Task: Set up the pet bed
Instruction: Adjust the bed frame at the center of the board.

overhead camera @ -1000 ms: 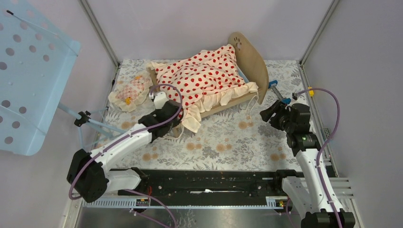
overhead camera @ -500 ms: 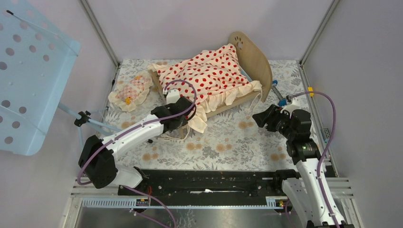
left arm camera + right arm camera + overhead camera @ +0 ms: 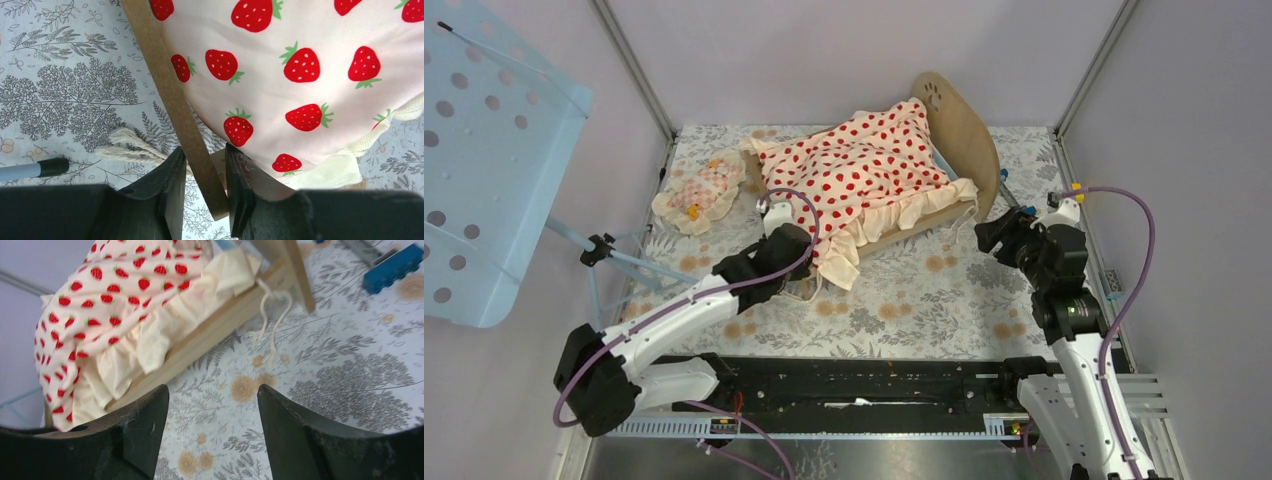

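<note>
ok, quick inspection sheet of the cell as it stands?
Surface: floral mat.
Job's things: pet bed at the back, strawberry blanket heaped over it, one corner hanging past the near rail; pillow off the bed, on the mat.
Clutter: blue block on the mat past the bed's head end.
Grippers: left gripper fingers either side of the wooden footboard, grip unclear; right gripper open, empty.
Cables: purple cables looped on both arms; white cord dangling off the bed.
Surroundings: blue perforated panel at left; plain walls.
</note>
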Robot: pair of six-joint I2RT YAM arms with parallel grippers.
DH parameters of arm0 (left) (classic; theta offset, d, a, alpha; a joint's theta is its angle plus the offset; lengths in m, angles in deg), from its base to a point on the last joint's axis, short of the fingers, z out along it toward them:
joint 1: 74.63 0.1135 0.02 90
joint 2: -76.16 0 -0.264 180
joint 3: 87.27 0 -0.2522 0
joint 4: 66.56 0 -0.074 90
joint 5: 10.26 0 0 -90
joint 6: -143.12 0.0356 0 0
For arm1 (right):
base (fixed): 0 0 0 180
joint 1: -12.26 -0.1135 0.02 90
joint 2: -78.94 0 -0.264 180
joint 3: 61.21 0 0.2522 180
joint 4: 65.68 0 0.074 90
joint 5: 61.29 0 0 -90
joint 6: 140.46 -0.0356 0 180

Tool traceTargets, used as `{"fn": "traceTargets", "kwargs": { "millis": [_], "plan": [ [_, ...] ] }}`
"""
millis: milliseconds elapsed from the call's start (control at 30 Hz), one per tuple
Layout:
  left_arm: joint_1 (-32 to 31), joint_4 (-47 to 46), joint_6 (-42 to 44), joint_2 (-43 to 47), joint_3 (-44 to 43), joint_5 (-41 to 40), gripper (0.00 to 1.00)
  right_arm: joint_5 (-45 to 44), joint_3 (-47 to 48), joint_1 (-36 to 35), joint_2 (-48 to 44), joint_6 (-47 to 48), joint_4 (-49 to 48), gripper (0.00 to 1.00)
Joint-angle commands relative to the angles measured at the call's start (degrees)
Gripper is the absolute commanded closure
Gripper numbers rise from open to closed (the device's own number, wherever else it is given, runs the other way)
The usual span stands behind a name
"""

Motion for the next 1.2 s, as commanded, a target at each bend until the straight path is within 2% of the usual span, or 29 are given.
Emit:
{"fn": "traceTargets", "kwargs": {
  "millis": [0,33,67,133,233,333,400,467,633,700,767,933,1167],
  "plan": [
    [-2.2,-10.8,8.7,6.1,3.4,13.0,1.0,-7.5,5.6,-0.4,5.1,1.8,-2.1,0.27],
    [-1.5,-11.1,8.5,6.4,3.9,13.0,0.98,-8.3,6.5,-0.3,7.0,2.6,-3.1,0.26],
    [-0.5,-11.4,8.3,6.2,4.1,12.9,0.89,-8.5,7.9,-0.4,9.0,3.6,-4.8,0.24],
    [2.0,-12.2,7.8,5.2,4.1,13.5,0.86,-8.7,12.0,-0.3,14.8,6.5,-5.8,0.18],
    [6.1,-13.2,7.6,2.6,3.3,14.1,0.79,-8.9,20.7,-0.3,23.8,12.3,-4.3,0.13],
    [9.7,-14.9,8.3,0.1,2.1,16.1,0.73,-10.5,28.2,-0.3,29.9,14.4,-1.5,0.11],
    [11.1,-15.9,8.5,-1.7,0.7,18.0,0.72,-9.7,30.2,-0.3,30.8,14.1,-0.9,0.11],
    [11.3,-16.2,8.2,-4.7,-1.2,19.9,0.68,-7.4,28.1,-0.3,29.1,13.5,-2.3,0.11],
    [10.9,-18.6,5.9,-10.8,-5.1,25.0,0.59,6.2,21.9,-1.1,24.3,10.2,-3.5,0.13],
    [10.5,-18.4,5.3,-11.3,-5.8,24.6,0.57,6.8,20.2,-4.5,22.8,9.3,-3.1,0.14],
    [10.4,-18.1,4.4,-9.7,-5.1,23.2,0.53,3.7,19.1,-9.8,21.7,9.4,-2.8,0.14],
    [10.4,-15.1,2.9,-1.1,-2.3,19.1,0.33,-2.1,17.3,-22.5,22.9,5.6,-4.5,0.15],
    [10.5,-11.3,2.7,11.2,-0.5,14.5,0.29,-8.3,20.6,-38.3,32.5,5.0,-9.6,0.16]
  ]
}}
